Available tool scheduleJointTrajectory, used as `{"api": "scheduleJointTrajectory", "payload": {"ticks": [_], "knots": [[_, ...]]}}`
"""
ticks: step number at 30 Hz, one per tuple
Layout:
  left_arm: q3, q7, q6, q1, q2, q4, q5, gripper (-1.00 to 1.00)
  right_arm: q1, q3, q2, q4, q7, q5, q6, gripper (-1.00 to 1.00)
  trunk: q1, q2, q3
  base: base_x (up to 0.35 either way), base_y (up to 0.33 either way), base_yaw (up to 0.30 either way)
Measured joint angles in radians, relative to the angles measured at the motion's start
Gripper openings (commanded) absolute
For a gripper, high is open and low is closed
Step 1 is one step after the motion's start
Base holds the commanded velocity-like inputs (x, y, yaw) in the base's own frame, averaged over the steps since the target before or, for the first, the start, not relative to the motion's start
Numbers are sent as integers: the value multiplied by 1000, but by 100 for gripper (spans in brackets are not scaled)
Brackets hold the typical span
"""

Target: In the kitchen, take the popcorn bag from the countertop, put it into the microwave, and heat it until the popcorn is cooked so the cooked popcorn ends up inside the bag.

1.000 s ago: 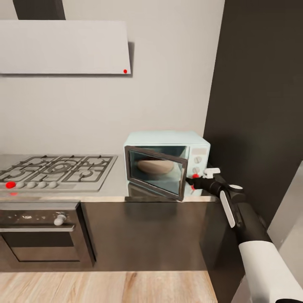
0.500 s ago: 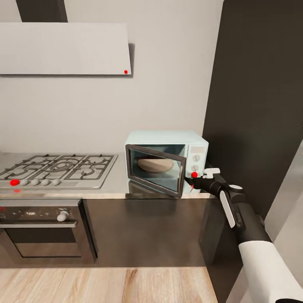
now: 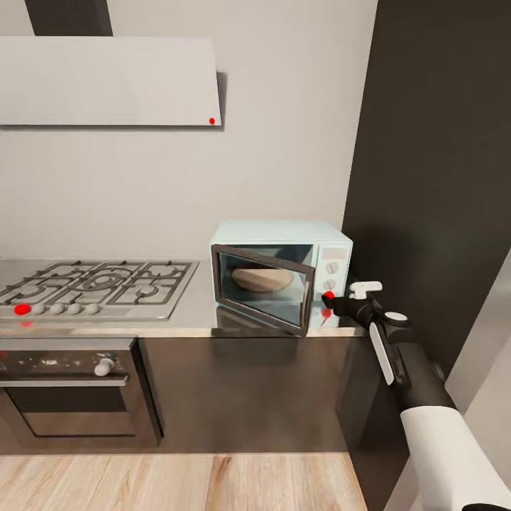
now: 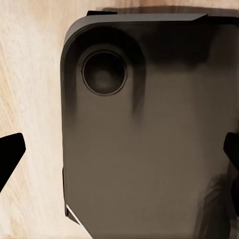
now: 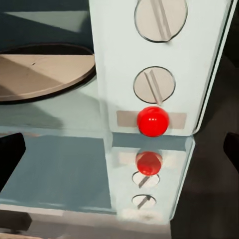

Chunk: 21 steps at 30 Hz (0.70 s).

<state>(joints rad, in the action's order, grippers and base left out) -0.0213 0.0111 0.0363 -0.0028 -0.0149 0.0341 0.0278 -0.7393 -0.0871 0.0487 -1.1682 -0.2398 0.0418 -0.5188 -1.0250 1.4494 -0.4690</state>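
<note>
Mint boxy microwave (image 3: 282, 273) | tan turntable plate (image 3: 261, 279) inside | right tool (image 3: 331, 304) at red dot (image 5: 153, 121)

The kitchen is seen from the head camera, set high and facing forward and down from some way off; the microwave (image 3: 280, 273) is placed just toward 4 o'clock of centre, the gas hob (image 3: 96, 284) at 9 o'clock. The microwave's knob panel (image 5: 154, 74) and red dot (image 5: 153, 121) are faced by the right wrist camera at very close range; this panel (image 3: 332, 273) is shared with the head view. A dark rounded body (image 4: 149, 129) over pale wood floor (image 4: 30, 89) is looked onto closely by the left wrist camera.
</note>
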Motion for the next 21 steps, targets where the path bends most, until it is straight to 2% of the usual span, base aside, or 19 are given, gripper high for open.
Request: {"api": "scheduleJointTrajectory", "payload": {"ticks": [10, 14, 16, 19, 21], "knots": [[0, 0, -1, 0, 1, 0, 0, 100, 0, 1, -1, 0, -6, -2, 7, 100, 0, 0, 0, 205, 0, 0], [0, 0, -1, 0, 1, 0, 0, 100, 0, 5, -2, 0, -18, -3, 6, 100, 0, 0, 0, 53, 0, 0], [0, 0, -1, 0, 1, 0, 0, 100, 0, 7, -2, 0, -59, -2, 4, 100, 0, 0, 0, 8, 0, 0], [0, 0, -1, 0, 1, 0, 0, 100, 0, 8, 6, 0, -213, 2, -3, 100, 0, 0, 0, 1, 0, 0], [0, 0, -1, 0, 1, 0, 0, 100, 6, 8, 10, 0, -262, 6, -3, 100, 0, 0, 0, 0, 0, 0]]}}
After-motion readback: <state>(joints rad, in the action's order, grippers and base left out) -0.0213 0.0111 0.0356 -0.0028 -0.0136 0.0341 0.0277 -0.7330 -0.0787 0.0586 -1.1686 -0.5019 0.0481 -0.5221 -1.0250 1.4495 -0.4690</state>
